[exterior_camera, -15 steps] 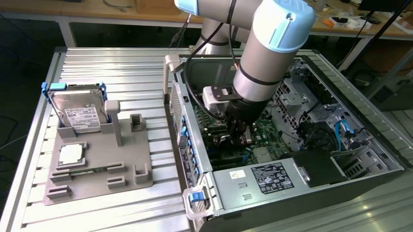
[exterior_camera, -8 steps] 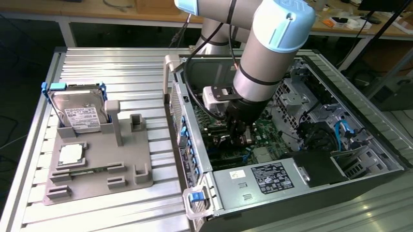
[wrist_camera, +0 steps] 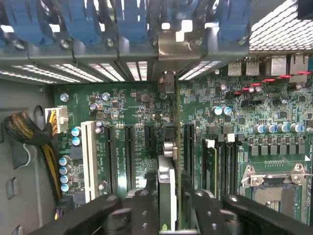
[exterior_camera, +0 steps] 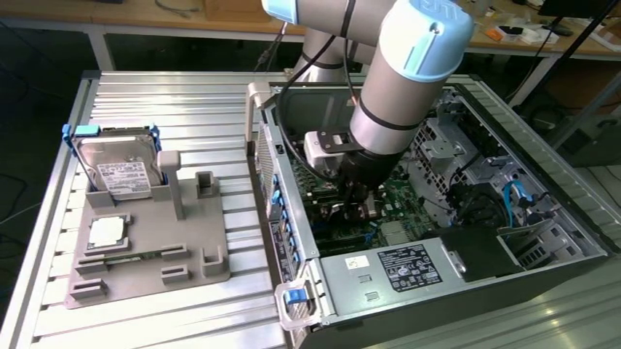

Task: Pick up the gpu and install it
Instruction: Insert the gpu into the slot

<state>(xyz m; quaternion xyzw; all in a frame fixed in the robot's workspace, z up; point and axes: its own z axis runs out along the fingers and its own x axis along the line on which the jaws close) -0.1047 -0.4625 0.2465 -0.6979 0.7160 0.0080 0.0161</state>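
Observation:
My gripper (exterior_camera: 355, 203) is down inside the open computer case (exterior_camera: 543, 182), over the green motherboard (wrist_camera: 122, 107). The gpu (wrist_camera: 167, 181) stands on edge between my black fingers (wrist_camera: 134, 208), and the gripper (wrist_camera: 168, 208) is shut on it. In the wrist view I see the card edge-on, its silvery metal bracket (wrist_camera: 172, 46) against the rear slot openings of the case. It lines up with the row of black expansion slots (wrist_camera: 129, 154), between two of them. Whether its lower edge is seated in a slot is hidden.
A grey fixture tray (exterior_camera: 145, 254) on the slatted table at the exterior view's left holds a silver hard drive (exterior_camera: 121, 174) and a square processor chip (exterior_camera: 107, 230). Blue slot clips (wrist_camera: 78, 19), a bundled cable (wrist_camera: 29, 132), memory sticks (wrist_camera: 210, 161) and the power supply (exterior_camera: 408, 265) surround the card.

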